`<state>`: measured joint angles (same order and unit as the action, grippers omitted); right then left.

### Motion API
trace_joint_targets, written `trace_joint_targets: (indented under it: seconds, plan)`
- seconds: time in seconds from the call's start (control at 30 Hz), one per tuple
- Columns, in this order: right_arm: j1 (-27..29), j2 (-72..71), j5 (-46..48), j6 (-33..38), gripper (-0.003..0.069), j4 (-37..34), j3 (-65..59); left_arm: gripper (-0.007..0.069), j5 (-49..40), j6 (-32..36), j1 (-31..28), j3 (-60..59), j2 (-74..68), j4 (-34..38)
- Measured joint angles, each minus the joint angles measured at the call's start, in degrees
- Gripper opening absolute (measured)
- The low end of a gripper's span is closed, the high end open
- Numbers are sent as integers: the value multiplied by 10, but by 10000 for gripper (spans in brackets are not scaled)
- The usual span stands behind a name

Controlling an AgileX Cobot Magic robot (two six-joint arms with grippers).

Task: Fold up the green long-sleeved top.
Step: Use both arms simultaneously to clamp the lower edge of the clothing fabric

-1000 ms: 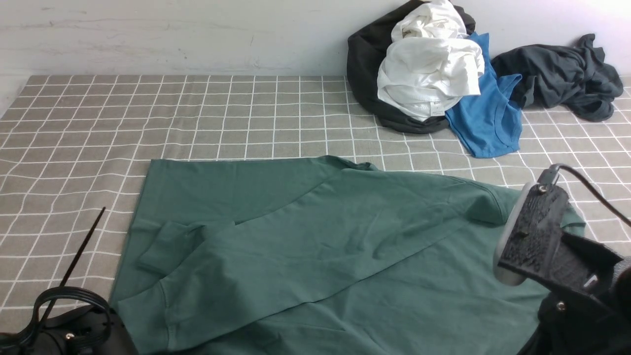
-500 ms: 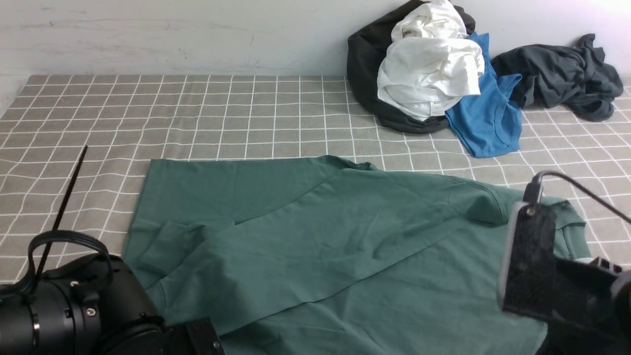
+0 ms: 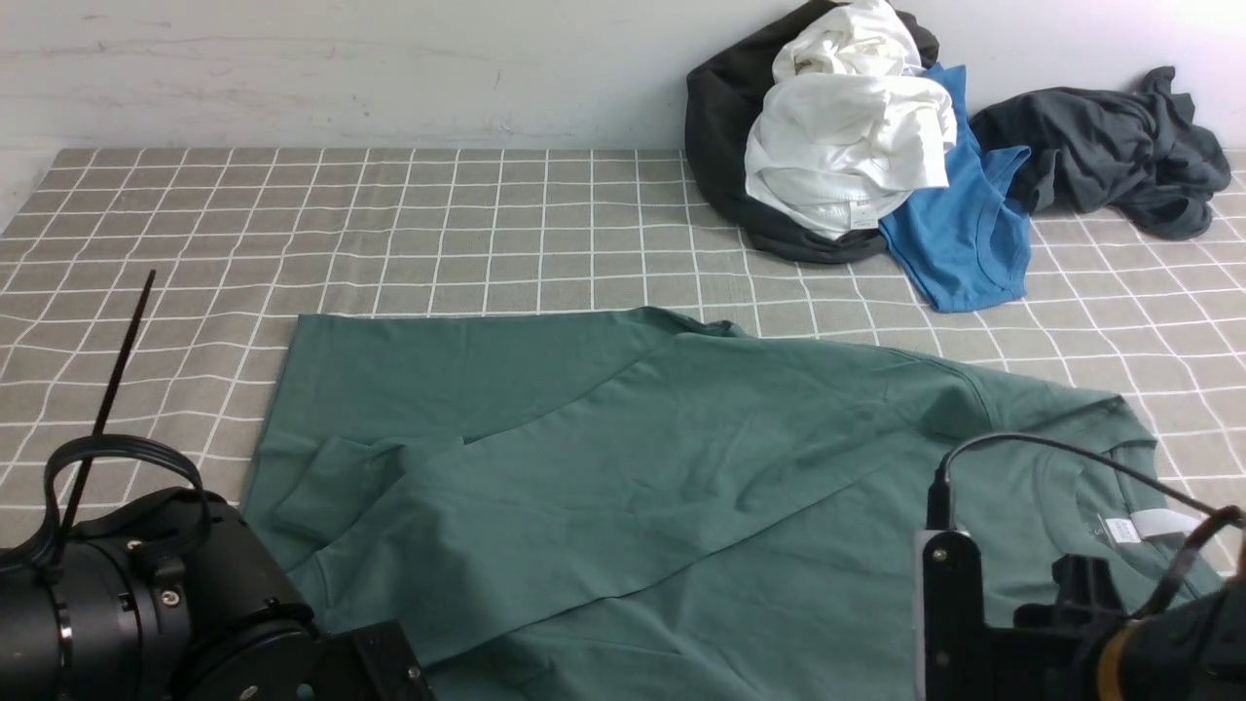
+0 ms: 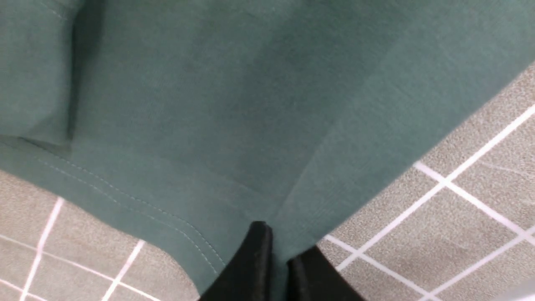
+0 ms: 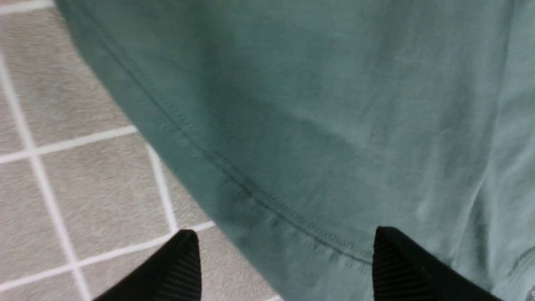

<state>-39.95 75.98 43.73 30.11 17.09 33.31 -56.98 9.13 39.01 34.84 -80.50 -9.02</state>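
Observation:
The green long-sleeved top [image 3: 681, 467] lies spread on the checked cloth, with one sleeve folded across its body and the ribbed cuff [image 3: 292, 613] near the front left. Its white neck label [image 3: 1139, 526] shows at the right. In the left wrist view my left gripper [image 4: 278, 244] has its jaws nearly together, with green cloth [image 4: 234, 104] pinched between them at the hem edge. In the right wrist view my right gripper [image 5: 284, 242] is open, one fingertip over the table and the other over the top's stitched edge [image 5: 250, 196]. In the front view both grippers' fingers are below the picture's edge.
A pile of black, white and bright blue clothes [image 3: 857, 146] lies at the back right, with a dark charcoal garment [image 3: 1110, 146] beside it. My left arm [image 3: 146, 604] fills the front left corner and my right arm [image 3: 1032, 623] the front right. The wall [image 3: 389, 68] runs behind the table.
My left arm has stayed at the front left. My right wrist has dropped lower, uncovering the collar and white label. The top has not moved.

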Motion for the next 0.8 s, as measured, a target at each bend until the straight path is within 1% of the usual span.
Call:
trace_joint_targets:
  seconds: [0.1, 0.23, 0.37, 0.43, 0.47, 0.5, 0.57, 0.6, 0.63, 0.67, 0.8]
  plan:
    - [24, 82, -59, -19, 510, 14, 0, 2, 2, 0, 0, 0, 0, 0]
    - [25, 101, -54, -19, 507, 15, 7, 2, 2, 0, 0, 0, 0, 0]
    - [25, 102, -42, -7, 470, 11, 7, 2, 2, 0, 0, 0, 0, 0]
    - [25, 97, -31, 12, 439, 12, 7, 2, 3, 0, 0, 0, 0, 0]
    - [25, 91, -7, 30, 407, 15, 4, 2, 3, 0, 0, 0, 0, 0]
    - [25, 90, -7, 33, 407, 15, 4, 2, 3, 0, 0, 0, 0, 0]
    - [32, 85, 3, 53, 363, 14, 1, 2, 4, 0, 0, 0, 0, 0]
    - [39, 84, -2, 55, 344, 13, 1, 2, 6, 0, 0, 0, 0, 0]
    - [40, 84, -2, 55, 344, 13, 1, 2, 6, 0, 0, 0, 0, 0]
    - [51, 84, -17, 58, 317, 13, 1, 2, 10, 0, 0, 0, 0, 0]
    - [68, 88, -42, 66, 266, 15, 1, 2, 15, 0, 0, 0, 0, 0]
